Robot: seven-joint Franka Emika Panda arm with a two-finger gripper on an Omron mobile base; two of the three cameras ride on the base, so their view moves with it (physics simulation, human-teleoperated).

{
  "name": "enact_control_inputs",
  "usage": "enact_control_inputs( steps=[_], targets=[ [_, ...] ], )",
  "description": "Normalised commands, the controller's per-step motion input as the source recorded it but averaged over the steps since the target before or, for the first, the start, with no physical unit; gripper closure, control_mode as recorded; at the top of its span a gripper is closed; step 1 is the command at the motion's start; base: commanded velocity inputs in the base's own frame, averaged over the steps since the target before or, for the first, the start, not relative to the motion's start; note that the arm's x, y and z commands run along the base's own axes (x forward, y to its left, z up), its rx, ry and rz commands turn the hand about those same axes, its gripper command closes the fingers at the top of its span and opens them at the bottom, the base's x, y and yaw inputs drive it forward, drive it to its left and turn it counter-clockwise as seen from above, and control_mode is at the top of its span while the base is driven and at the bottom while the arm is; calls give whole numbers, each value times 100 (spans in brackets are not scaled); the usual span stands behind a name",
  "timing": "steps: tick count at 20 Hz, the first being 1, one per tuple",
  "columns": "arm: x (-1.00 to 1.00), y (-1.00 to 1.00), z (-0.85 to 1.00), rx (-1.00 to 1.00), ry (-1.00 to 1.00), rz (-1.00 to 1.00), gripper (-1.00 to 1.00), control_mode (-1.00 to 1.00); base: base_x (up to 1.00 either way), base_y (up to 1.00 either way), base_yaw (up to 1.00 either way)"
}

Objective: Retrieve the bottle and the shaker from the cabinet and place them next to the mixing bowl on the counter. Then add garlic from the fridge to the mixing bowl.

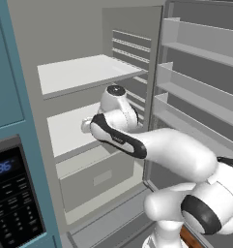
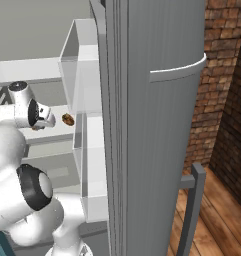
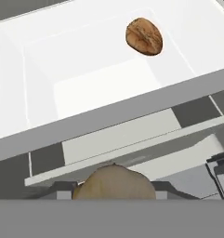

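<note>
The fridge [image 1: 89, 72] stands open, and my arm reaches toward its middle white shelf [image 3: 99, 79]. My gripper [image 3: 114, 188] is shut on a tan roundish lump, the garlic [image 3: 114, 182]. It holds the garlic just in front of and below the shelf's front edge. A darker brown mottled lump [image 3: 144, 36] lies loose around the middle of that shelf, front to back; from the right base view it [image 2: 68, 119] sits a little right of the gripper [image 2: 44, 120]. In the left base view the hand [image 1: 86, 126] points into the fridge and its fingers are hidden.
The open fridge door [image 2: 157, 125], with its racks [image 1: 195, 92], stands close on the right of the arm. A grey drawer [image 1: 96, 177] sits below the shelf. An oven control panel [image 1: 11, 193] in a teal column [image 1: 7, 72] is on the left. A brick wall [image 2: 222, 75] stands beyond the door.
</note>
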Motion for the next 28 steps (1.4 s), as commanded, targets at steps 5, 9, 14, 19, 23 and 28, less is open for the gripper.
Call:
enact_control_inputs(
  steps=[5, 9, 14, 19, 23, 28],
  targets=[
    [-100, -37, 96, 4, 0, -1, 100, -100, 0, 0, 0],
    [-100, -28, 77, 0, -1, 2, 100, -100, 0, 0, 0],
    [-99, -29, 76, -3, 0, 9, 100, -100, 0, 0, 0],
    [-71, -25, 27, -8, -1, 8, 100, -100, 0, 0, 0],
    [-13, -4, 0, -2, 0, 0, 100, -100, 0, 0, 0],
    [0, 0, 0, 0, 0, 0, 100, -100, 0, 0, 0]
  ],
)
